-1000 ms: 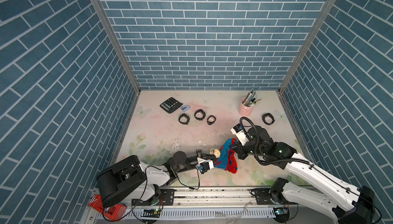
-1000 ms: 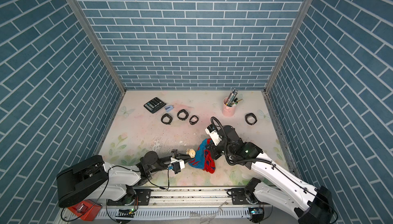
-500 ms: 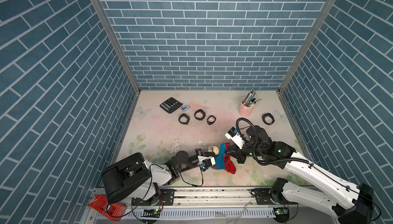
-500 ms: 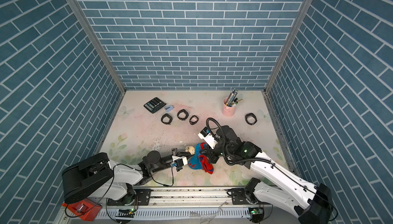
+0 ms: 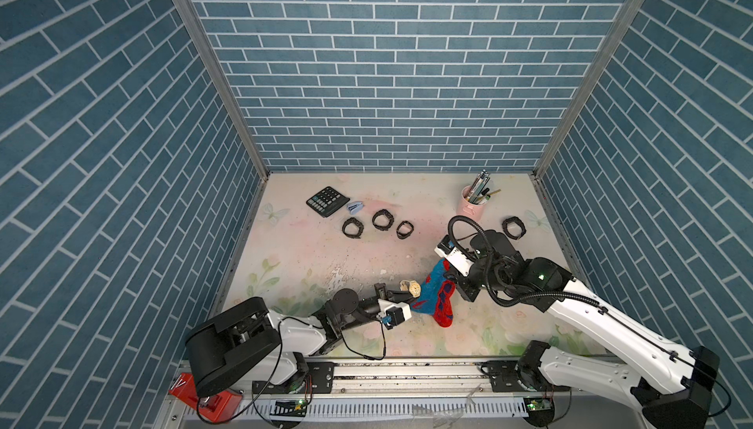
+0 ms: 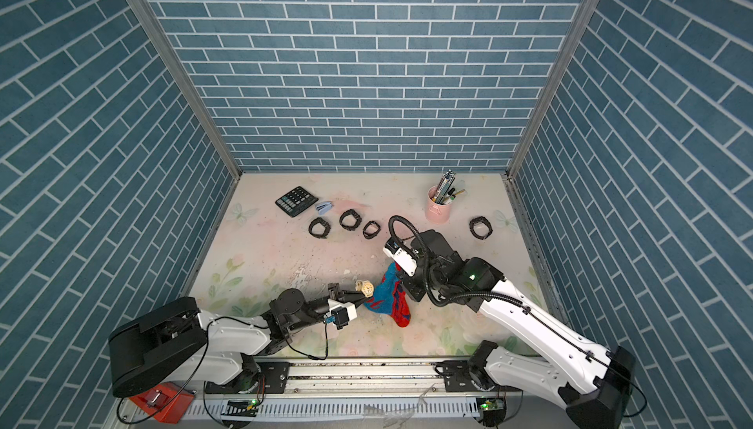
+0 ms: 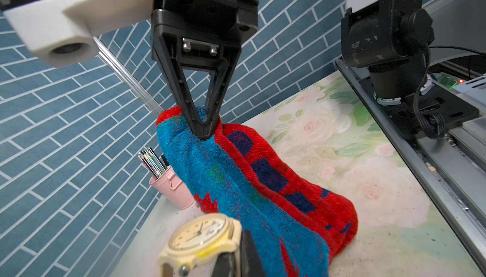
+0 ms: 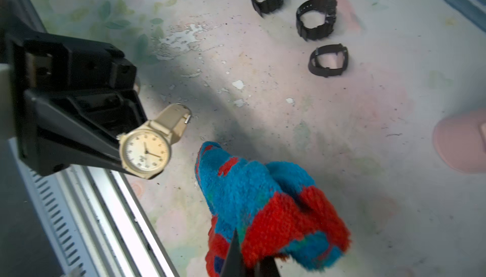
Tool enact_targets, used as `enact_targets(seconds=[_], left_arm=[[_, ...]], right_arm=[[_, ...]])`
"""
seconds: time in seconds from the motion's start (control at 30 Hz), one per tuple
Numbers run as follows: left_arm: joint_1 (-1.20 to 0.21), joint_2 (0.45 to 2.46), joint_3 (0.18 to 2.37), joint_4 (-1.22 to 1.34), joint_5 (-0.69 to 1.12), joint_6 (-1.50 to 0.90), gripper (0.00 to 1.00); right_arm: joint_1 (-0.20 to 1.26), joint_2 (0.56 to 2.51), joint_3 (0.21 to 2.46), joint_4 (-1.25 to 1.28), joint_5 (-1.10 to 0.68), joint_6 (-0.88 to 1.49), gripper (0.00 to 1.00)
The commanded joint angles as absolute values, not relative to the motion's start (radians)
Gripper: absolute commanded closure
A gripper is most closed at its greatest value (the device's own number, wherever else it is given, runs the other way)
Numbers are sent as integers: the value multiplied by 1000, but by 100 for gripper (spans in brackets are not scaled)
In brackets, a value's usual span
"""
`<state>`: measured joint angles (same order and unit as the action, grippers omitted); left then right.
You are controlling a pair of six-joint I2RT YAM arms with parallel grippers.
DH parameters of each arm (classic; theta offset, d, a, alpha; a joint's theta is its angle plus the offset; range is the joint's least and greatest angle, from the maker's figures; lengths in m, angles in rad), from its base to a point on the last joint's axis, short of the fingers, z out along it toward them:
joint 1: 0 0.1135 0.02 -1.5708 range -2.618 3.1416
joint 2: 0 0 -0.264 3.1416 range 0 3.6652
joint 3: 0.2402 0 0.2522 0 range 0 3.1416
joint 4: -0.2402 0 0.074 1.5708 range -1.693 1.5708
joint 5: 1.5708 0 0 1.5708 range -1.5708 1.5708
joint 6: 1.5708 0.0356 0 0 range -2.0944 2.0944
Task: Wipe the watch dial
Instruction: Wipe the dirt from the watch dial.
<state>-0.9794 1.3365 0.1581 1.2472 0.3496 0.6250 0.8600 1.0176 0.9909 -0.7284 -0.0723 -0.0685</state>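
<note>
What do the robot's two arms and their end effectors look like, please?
The left arm and right arm have white shells, black joints and thin black cables. A black ribbed hose loops over the right one, near a green light. The left end effector and right end effector are black and tapered.

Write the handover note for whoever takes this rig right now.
Left gripper: shut on the cream watch, held off the table, dial uncovered.
Right gripper: shut on the blue-red cloth, which hangs beside the watch, a gap between.
Done: both picked up.
Left: bring cloth onto the dial and wipe; whether any wipe happened, cannot tell.
</note>
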Motion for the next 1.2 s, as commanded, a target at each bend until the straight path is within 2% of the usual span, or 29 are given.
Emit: enact_targets(seconds=[0.0,0.27,0.6,0.83,1.17], left_arm=[[-978,1325,165,1230,387,629,100],[-977,1368,170,1280,377,589,100],[-977,1400,182,1275,365,589,100],[-978,1401,184,1275,374,587,100],[-978,1401,188,1275,394,582,100]], right_arm=[[863,1041,1020,-780,12,-175,100],[905,1084,1038,-690,-272,-195,100],[945,1162,1072,-690,-423,-188,100],[972,1230,1079,-685,-429,-179,100],[1032,1339,1066,-645,-327,-126,100]])
